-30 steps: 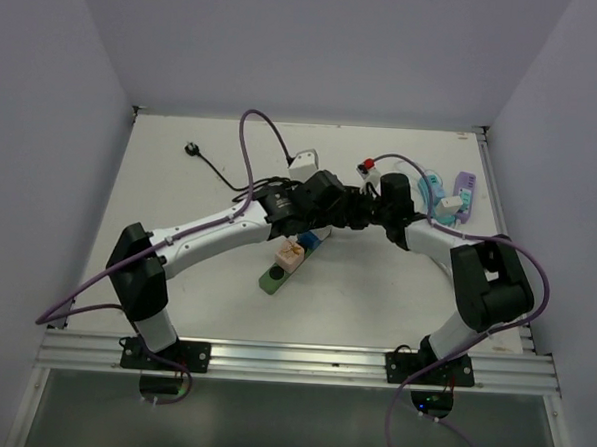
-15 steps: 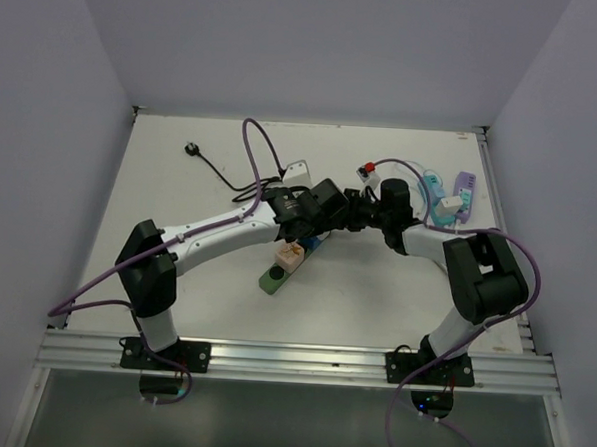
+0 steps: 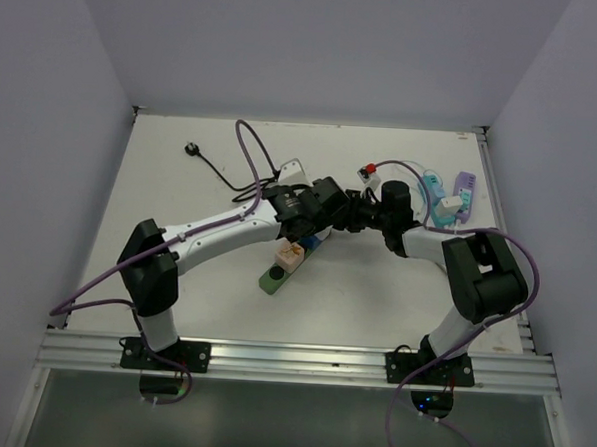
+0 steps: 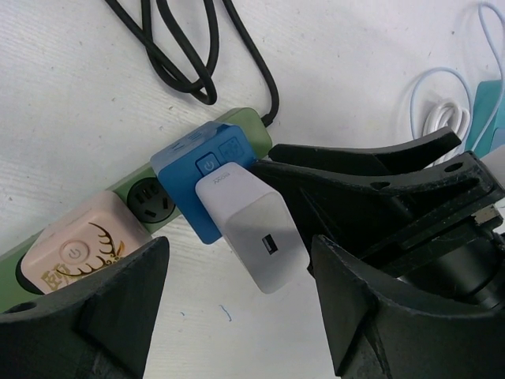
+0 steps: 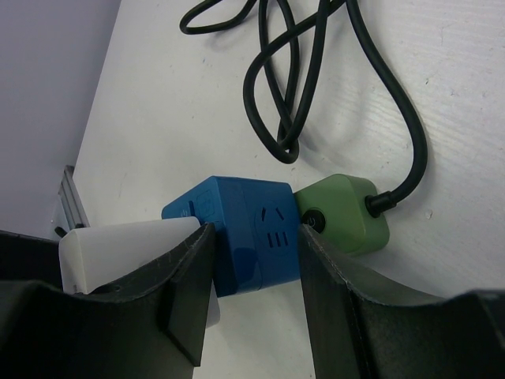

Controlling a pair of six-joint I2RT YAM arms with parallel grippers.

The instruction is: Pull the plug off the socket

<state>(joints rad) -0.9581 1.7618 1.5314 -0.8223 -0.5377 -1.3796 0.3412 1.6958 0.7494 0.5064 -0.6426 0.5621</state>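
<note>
A green power strip lies on the white table. It carries a blue cube adapter and a pink adapter. A white USB charger plug sits in the blue cube. My left gripper is open, its fingers wide on either side of the charger's free end, not touching it. My right gripper is part open around the blue cube, next to the strip's green end. In the top view both grippers meet over the strip.
The strip's black cable loops behind it and runs to a black plug at the back left. A teal strip, a purple strip and a white cable lie at the back right. Walls enclose the table.
Both arms have drawn in a little around the blue cube; the left wrist has shifted slightly left and down. The strip and adapters have stayed in place.
</note>
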